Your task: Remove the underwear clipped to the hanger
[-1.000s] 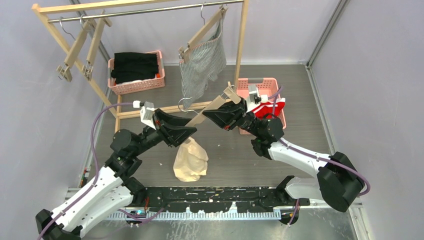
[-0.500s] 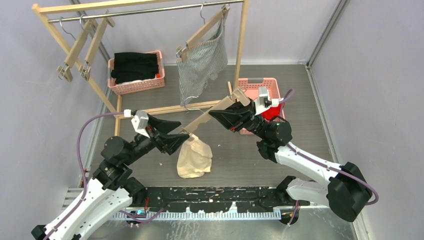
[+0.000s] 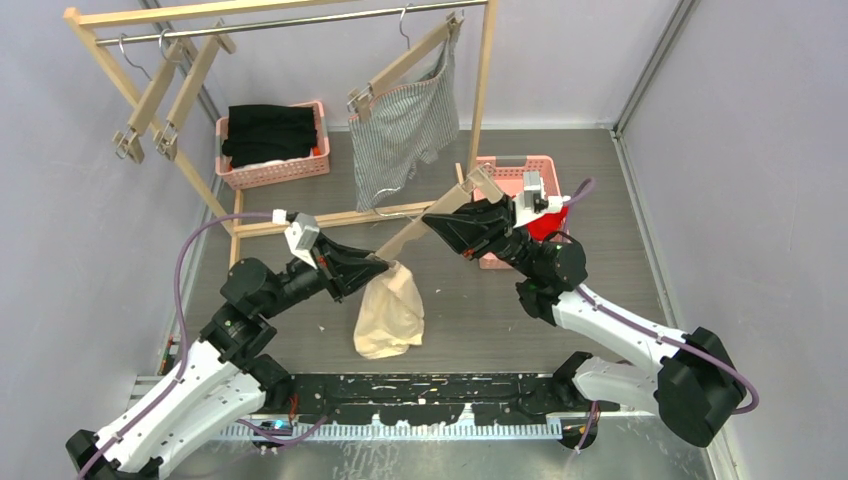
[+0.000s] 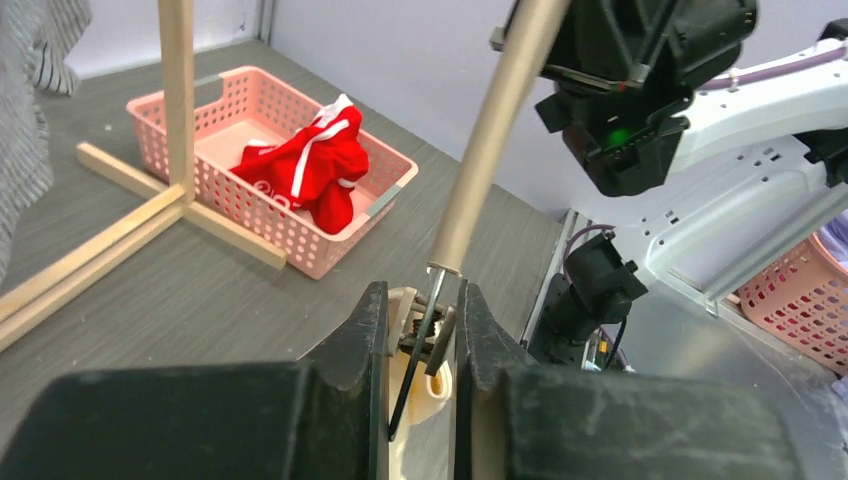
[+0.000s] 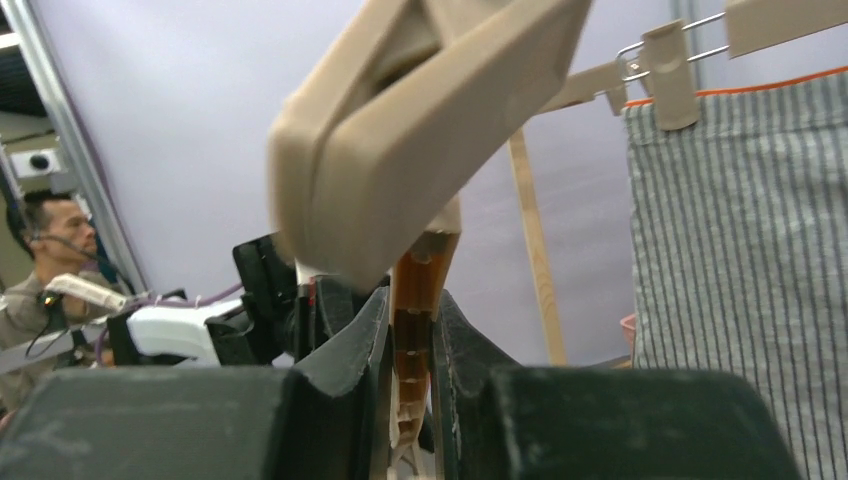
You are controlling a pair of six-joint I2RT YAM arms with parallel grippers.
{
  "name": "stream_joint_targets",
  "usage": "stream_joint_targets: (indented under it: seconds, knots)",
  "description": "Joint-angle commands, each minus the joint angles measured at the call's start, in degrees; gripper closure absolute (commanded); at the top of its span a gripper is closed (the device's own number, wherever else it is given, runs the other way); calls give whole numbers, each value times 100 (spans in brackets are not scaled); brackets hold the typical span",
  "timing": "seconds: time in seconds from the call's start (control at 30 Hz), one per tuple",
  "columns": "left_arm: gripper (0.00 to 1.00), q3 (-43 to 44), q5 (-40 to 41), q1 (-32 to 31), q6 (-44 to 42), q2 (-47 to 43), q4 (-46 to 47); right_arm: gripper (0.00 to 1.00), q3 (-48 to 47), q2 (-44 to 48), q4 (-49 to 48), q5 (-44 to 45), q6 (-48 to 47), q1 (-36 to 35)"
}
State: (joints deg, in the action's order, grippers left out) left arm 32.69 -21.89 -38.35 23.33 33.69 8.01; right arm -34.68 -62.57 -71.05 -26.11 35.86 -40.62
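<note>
My right hand (image 3: 441, 222) is pressed tight on the upper part of the wooden hanger (image 3: 408, 238), holding it tilted above the surface (image 3: 480, 305). In the right wrist view its fingers (image 5: 352, 345) squeeze the bar between them. My left hand (image 4: 420, 330) is closed on the metal clip (image 4: 436, 338) at the hanger's lower end. The cream underwear (image 3: 389, 312) hangs down from that clip, its top at the clip's jaws. I cannot tell whether the clip is biting the cloth. The red underwear (image 4: 305, 168) lies crumpled in the pink basket (image 4: 392, 190) behind my right arm. The grey striped underwear (image 3: 405, 130) is clipped to another hanger on the rack (image 3: 300, 20).
</note>
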Motion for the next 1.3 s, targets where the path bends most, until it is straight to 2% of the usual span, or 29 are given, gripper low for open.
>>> stream_joint_targets:
  seconds: [0.0, 0.07, 0.13, 0.17, 0.2, 0.27, 0.33, 0.47, 0.97, 1.1, 1.13, 1.23, 1.27]
  knots:
    - [100, 271, -183, -19, -16, 49, 449, 99, -36, 55, -351, 104, -33, -34]
    - [98, 264, -134, -21, -34, -17, 420, 99, -7, 80, -315, 114, -52, -38]
    - [86, 298, -108, -18, -91, -133, 324, 99, 23, 127, -253, 152, -84, -39]
    - [77, 319, -92, -15, -116, -179, 271, 99, 25, 149, -234, 150, -101, -34]
    - [61, 339, -79, -16, -132, -219, 231, 99, 24, 156, -220, 143, -106, -38]
    - [42, 360, -50, -15, -144, -287, 217, 99, 5, 150, -224, 106, -91, -36]
    - [35, 376, 10, -19, -149, -331, 218, 99, -10, 125, -245, 68, -47, -35]
    - [34, 437, -6, -16, -166, -301, 274, 99, -36, 92, -274, 6, 24, -49]
    - [48, 747, -460, -16, -161, 305, 558, 99, -107, 61, -296, -107, 89, -176]
    - [61, 770, -603, -23, -137, 373, 619, 99, -122, 37, -297, -118, 87, -215]
    - [68, 778, -644, -22, -125, 379, 637, 99, -127, 34, -300, -114, 95, -223]
    - [98, 859, -717, -21, -142, 366, 571, 99, -101, 11, -269, -106, 80, -235]
    - [100, 877, -712, -22, -148, 335, 547, 99, -84, 7, -259, -90, 74, -232]
